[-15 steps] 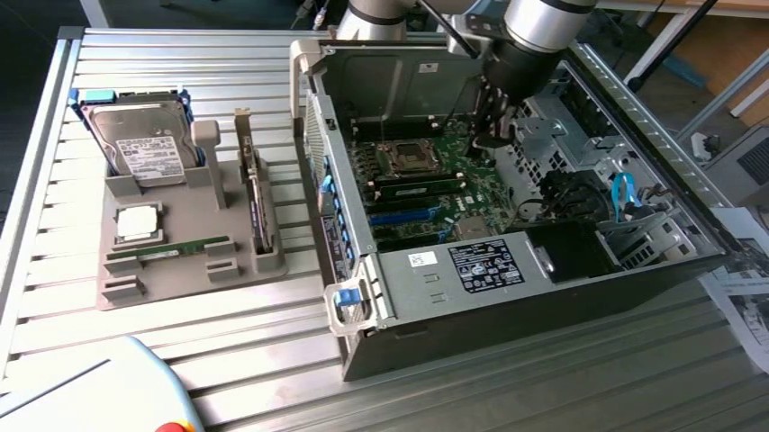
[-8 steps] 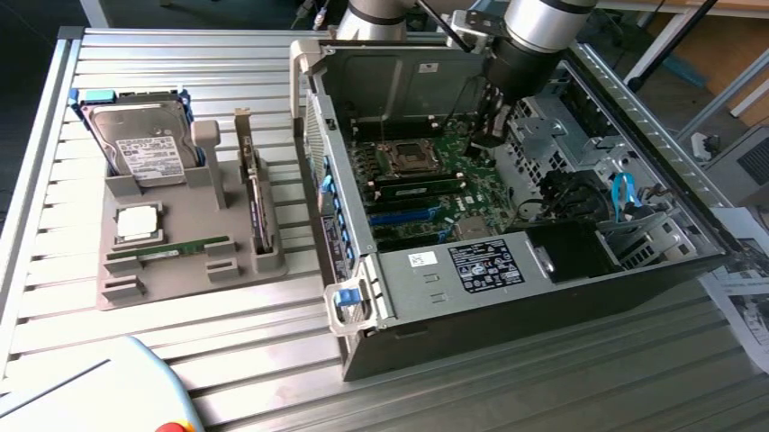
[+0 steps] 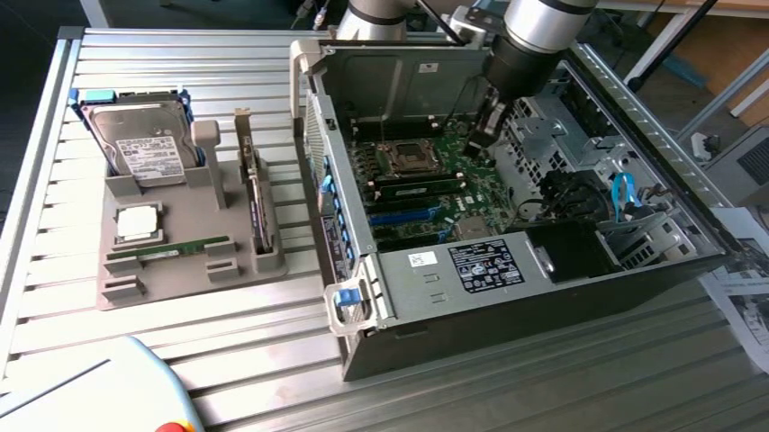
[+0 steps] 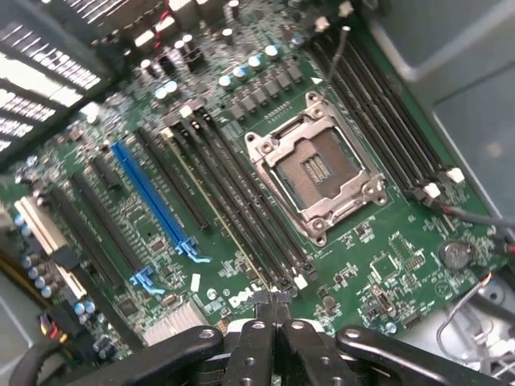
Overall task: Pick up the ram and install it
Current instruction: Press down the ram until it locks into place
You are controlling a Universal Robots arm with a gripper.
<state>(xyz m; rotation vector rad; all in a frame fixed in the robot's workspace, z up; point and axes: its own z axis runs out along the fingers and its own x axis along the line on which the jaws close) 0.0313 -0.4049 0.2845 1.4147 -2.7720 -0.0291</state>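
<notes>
The ram (image 3: 168,249), a thin green stick, lies in a slot of the grey holder (image 3: 180,279) at the exterior view's left, outside the computer case. My gripper (image 3: 478,142) is far from it, inside the open case above the motherboard (image 3: 420,193), near the processor socket (image 3: 405,155). In the wrist view the gripper (image 4: 273,310) is shut, its black fingers (image 4: 256,346) pressed together with nothing between them. Just past them lie the long black memory slots (image 4: 241,217) and the open socket (image 4: 315,170).
The grey holder also carries a silver hard drive (image 3: 142,144), a small square processor chip (image 3: 137,221) and a card standing on edge (image 3: 255,184). Case walls (image 3: 315,108), a drive cage (image 3: 565,135) and blue cables (image 3: 622,193) close in around the arm. A blue expansion slot (image 4: 153,201) runs beside the memory slots.
</notes>
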